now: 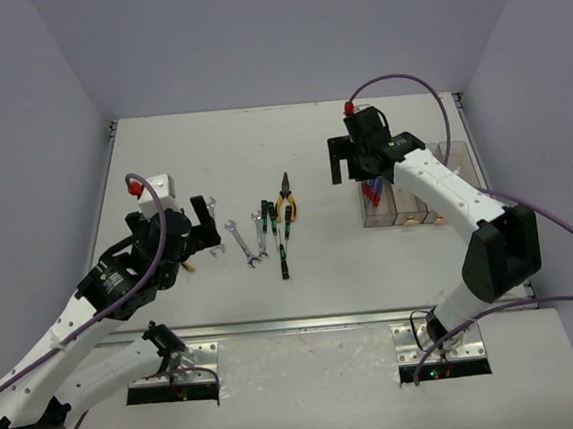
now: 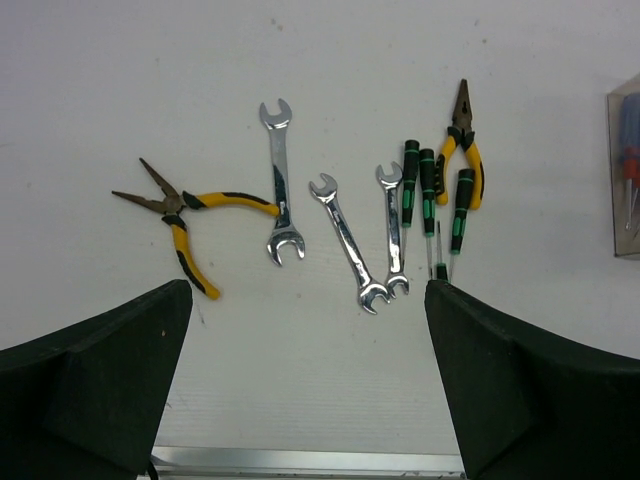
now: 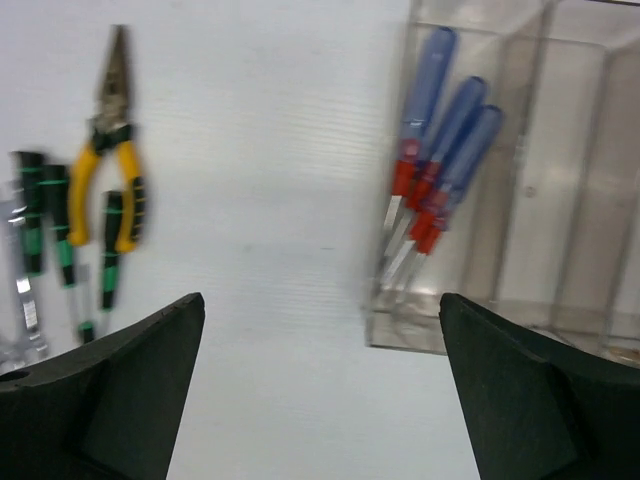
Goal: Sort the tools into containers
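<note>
Three silver wrenches, four green/black screwdrivers and yellow-handled pliers lie in a cluster mid-table. A second pair of yellow pliers lies to their left. Three blue-handled, red-tipped screwdrivers lie in the leftmost of the clear bins. My left gripper is open and empty, above the table near the left pliers and wrench. My right gripper is open and empty, just left of the bins, between them and the pliers.
A metal rail runs along the table's near edge and shows in the left wrist view. Grey walls close the table on the left, back and right. The bins stand near the right edge.
</note>
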Motion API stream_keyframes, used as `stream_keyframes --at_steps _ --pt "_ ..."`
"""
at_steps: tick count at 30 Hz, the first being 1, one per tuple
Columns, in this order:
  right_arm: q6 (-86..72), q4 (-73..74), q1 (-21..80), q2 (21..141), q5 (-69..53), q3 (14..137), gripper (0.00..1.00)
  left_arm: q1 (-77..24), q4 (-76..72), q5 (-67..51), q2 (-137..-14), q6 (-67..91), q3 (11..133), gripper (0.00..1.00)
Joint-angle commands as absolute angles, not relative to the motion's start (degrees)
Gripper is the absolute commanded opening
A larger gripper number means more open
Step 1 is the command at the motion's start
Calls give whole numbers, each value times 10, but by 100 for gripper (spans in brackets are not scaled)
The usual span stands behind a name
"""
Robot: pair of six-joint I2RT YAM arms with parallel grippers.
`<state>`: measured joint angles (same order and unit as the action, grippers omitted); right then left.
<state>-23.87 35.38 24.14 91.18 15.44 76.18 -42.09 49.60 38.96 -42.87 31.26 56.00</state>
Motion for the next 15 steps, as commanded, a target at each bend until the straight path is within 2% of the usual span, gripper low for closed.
stream_keyframes --at_steps 1,4,8,10,12,15 --pt "-318 283 269 916 57 733 99 -424 459 440 -418 349 523 100" --pt "-354 254 272 947 -20 736 98 -424 471 461 -421 355 529 100" --pt "-386 271 322 1004 39 779 91 -424 463 461 -408 359 519 100" --pt "-404 272 347 1030 56 793 81 -424 461 460 -404 358 515 100" --pt "-414 276 386 1054 74 806 76 -423 457 456 -404 354 513 100" --pt "-411 315 439 1098 129 845 75 -421 452 449 -410 348 511 100"
